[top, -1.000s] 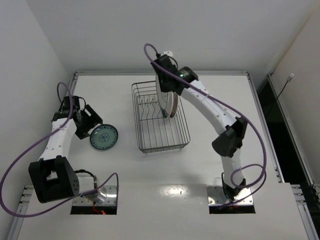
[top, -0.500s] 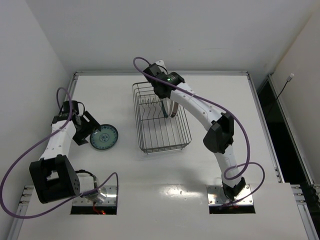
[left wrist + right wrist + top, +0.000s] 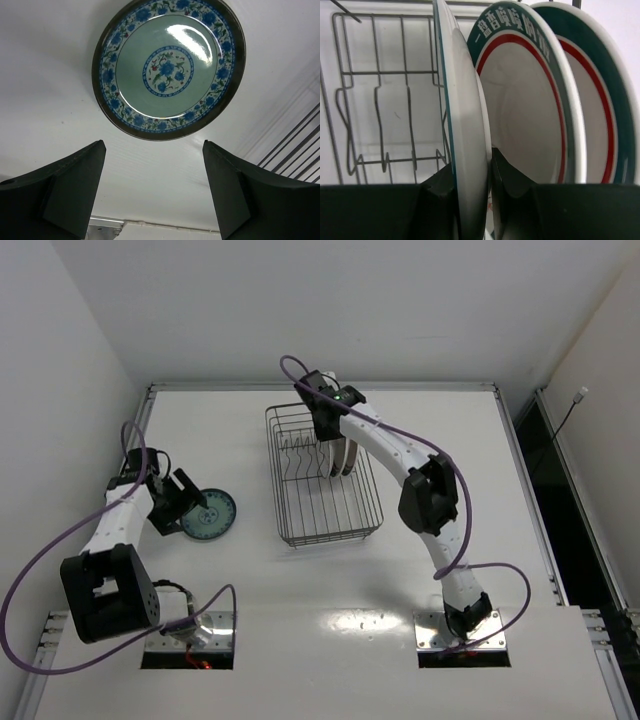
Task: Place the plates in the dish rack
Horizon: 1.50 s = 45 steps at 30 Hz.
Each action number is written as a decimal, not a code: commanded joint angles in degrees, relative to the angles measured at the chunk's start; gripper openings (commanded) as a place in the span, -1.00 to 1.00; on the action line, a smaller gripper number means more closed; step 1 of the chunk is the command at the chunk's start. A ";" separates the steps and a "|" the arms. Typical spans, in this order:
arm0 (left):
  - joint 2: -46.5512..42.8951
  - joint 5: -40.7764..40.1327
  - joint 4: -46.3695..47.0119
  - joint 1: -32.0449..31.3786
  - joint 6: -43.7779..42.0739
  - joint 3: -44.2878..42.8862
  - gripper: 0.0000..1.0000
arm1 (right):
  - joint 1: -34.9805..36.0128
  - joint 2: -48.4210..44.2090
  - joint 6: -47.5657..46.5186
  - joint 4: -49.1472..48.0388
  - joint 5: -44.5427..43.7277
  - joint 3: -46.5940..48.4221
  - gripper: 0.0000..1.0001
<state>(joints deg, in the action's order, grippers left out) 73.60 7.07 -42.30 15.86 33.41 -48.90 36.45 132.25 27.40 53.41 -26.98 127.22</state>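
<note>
Four plates: two banded plates [image 3: 530,115] stand on edge in the rack [image 3: 300,536], a whitish plate [image 3: 465,125] is held upright just beside them, and a teal plate [image 3: 168,67] lies flat on the table [image 3: 450,420], left of the rack.
Right gripper [image 3: 470,200]: pinched almost closed on the whitish plate's rim, one finger on each face.
Left gripper [image 3: 154,150]: fingers spread wide with nothing in them, poised just beside the teal plate.
Seating: you cannot tell whether the held plate's far edge sits between prongs yet.
Material: probably glazed ceramic; every face is hard and glossy, and a light glare sits on the teal well.
Handling: expect them stiff, weighty for their size and slick, likely to chip if you knock them on wire or on a neighbour.
Where to hold: take the rim, a finger on each face; the flat teal plate probably needs one finger worked under its lip.
Shapes: round and shallow with raised rims.
Patterns: teal has a dark edge, a blue floral band and a centre medallion; the banded pair carry a green band and a red ring.
Rack build: thin grey wire, rectangular, rigid, with upright prongs.
</note>
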 commanded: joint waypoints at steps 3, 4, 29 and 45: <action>1.45 3.30 2.23 0.75 -1.59 0.30 0.52 | -1.38 -0.75 1.34 -0.15 3.16 1.02 -0.64; 2.06 3.91 2.75 0.75 -1.59 0.82 0.52 | -1.38 -1.28 1.34 -0.15 3.16 1.01 -0.60; 9.54 13.06 15.15 1.28 6.66 9.35 0.20 | -3.48 -27.29 4.16 -4.72 23.29 -2.75 0.35; -4.70 -8.48 -0.23 3.82 7.99 0.47 0.44 | -6.83 -36.44 3.63 -8.93 28.38 -17.09 0.37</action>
<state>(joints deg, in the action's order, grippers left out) 69.45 6.24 -37.58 18.02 39.97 -48.49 30.06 97.73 31.07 47.92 -1.30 109.80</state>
